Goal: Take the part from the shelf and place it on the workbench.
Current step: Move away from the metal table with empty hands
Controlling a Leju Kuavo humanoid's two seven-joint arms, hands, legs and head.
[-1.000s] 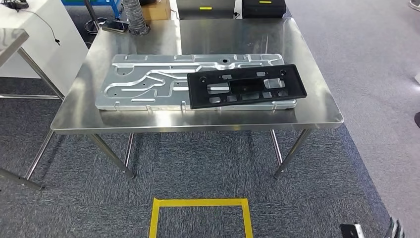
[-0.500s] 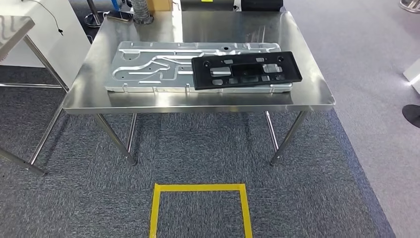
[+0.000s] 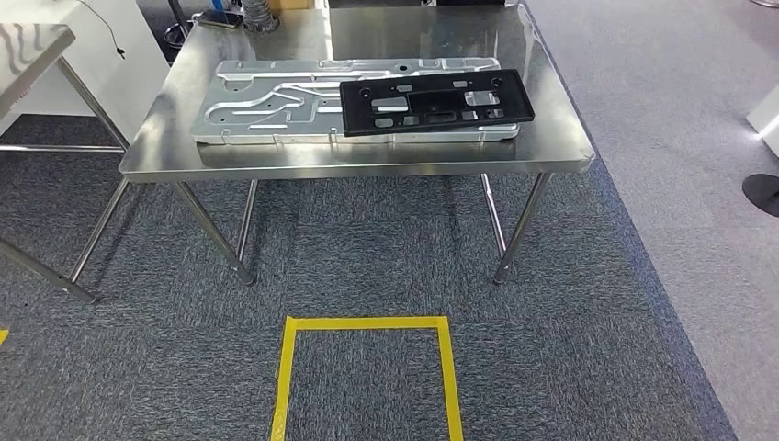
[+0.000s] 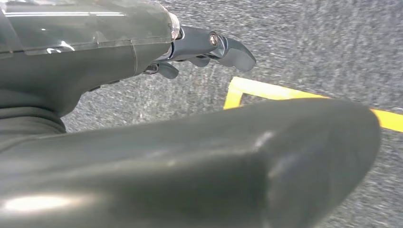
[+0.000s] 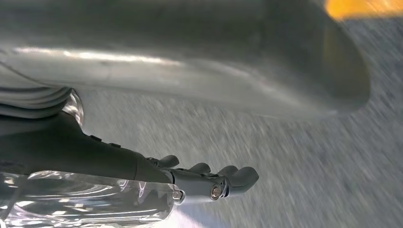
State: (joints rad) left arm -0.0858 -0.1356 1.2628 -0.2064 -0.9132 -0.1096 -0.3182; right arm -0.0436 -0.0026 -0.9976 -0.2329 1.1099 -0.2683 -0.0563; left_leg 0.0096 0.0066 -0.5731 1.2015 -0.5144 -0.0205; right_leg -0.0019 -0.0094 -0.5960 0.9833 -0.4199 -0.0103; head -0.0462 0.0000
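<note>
A: Head view. Steel desk (image 3: 358,156) ahead on four legs, standing on grey carpet (image 3: 367,266). A silver stamped plate (image 3: 276,115) lies flat on it, running most of the desk's length.

B: And the part?

A: The black part (image 3: 436,102), a long frame with cut-outs, lies on top of the silver plate toward its right end, slightly skewed, its right end reaching past the plate's edge. Nothing is touching it.

B: Anything on the floor?

A: A yellow tape square (image 3: 363,377) on the carpet, well apart from the desk legs. A second steel table corner (image 3: 28,46) at far left, and lighter flooring (image 3: 680,138) off to the right.

B: What do the wrist views add?

A: The hands. Left wrist view: the left hand (image 4: 199,50) hangs over the carpet, fingers (image 4: 233,52) extended and close together, nothing in them. A corner of the yellow tape shows beyond it.

B: Right side?

A: Right wrist view: the right hand (image 5: 209,180) likewise over carpet, fingers (image 5: 240,176) stretched out side by side, holding nothing. That picture is blurred; an orange-yellow patch (image 5: 363,7) shows at one corner, too smeared to name.
</note>
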